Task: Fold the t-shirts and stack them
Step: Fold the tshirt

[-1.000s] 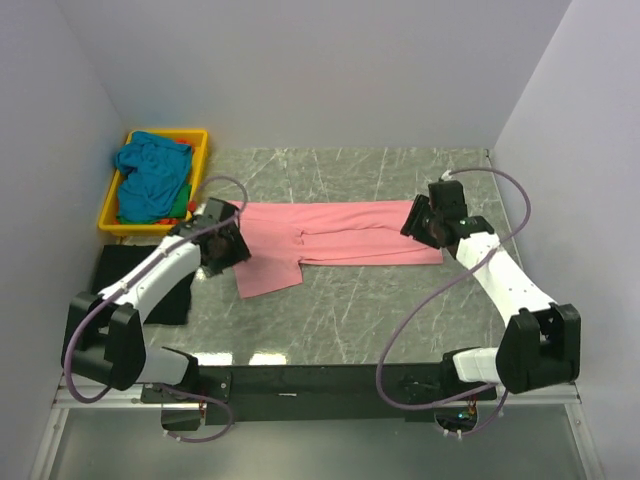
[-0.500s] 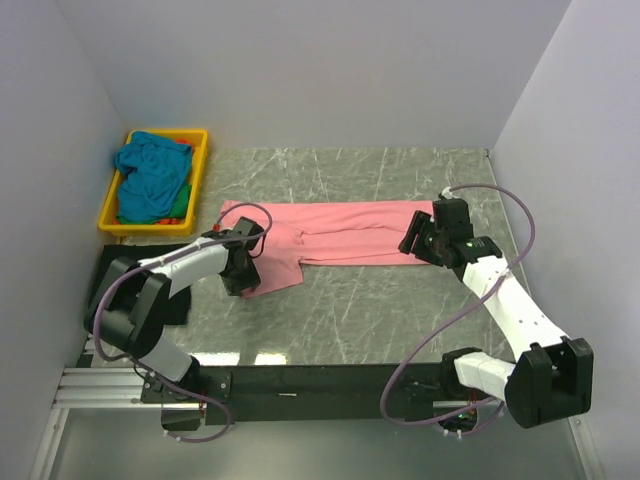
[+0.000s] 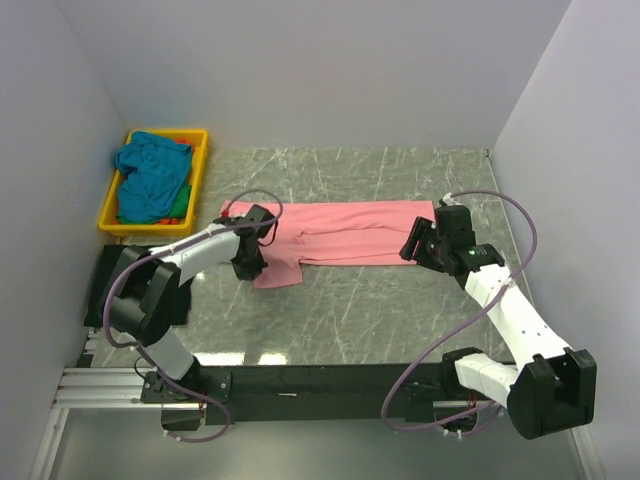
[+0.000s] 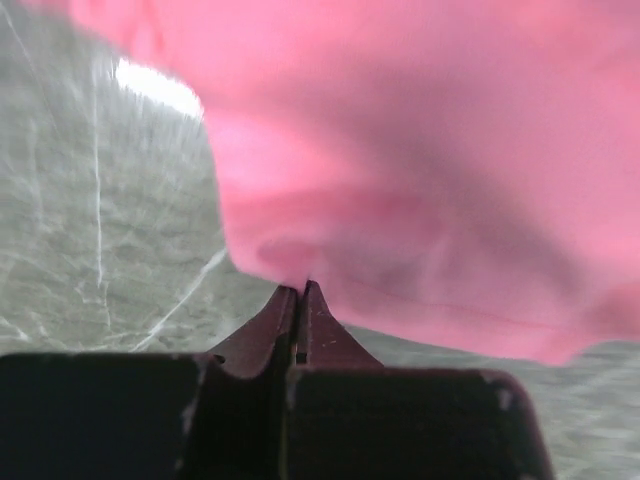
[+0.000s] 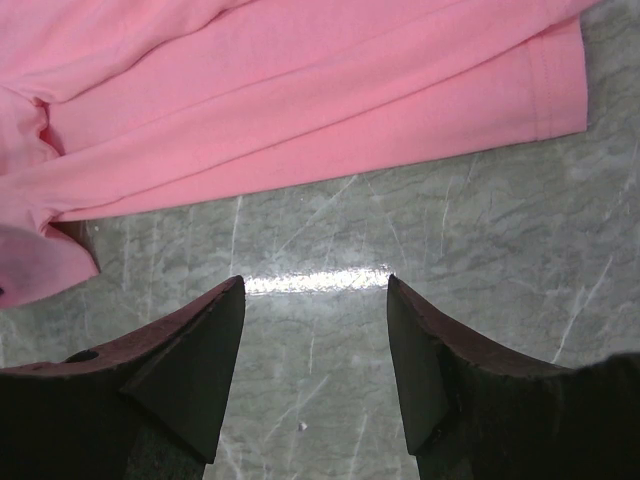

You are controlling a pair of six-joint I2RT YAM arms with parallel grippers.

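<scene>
**Pink tee: limp, light, take it by the edges**

The salmon pink t-shirt (image 3: 350,232) lies flat on the grey marbled table (image 3: 380,320) as a long band, with one sleeve flap toward the near side. It looks like thin, soft knit with no stiffness, so it will likely drape and wrinkle when lifted. Hems and corners look like the best places to pinch.

- **Left gripper** (image 4: 301,290): clamped tight on a bunched fold at the shirt's left end.
- **Right gripper** (image 5: 315,290): spread wide over bare table, just beside the stitched hem.
- **Teal t-shirt** (image 3: 150,170): crumpled in the rigid yellow tray (image 3: 201,150).
</scene>
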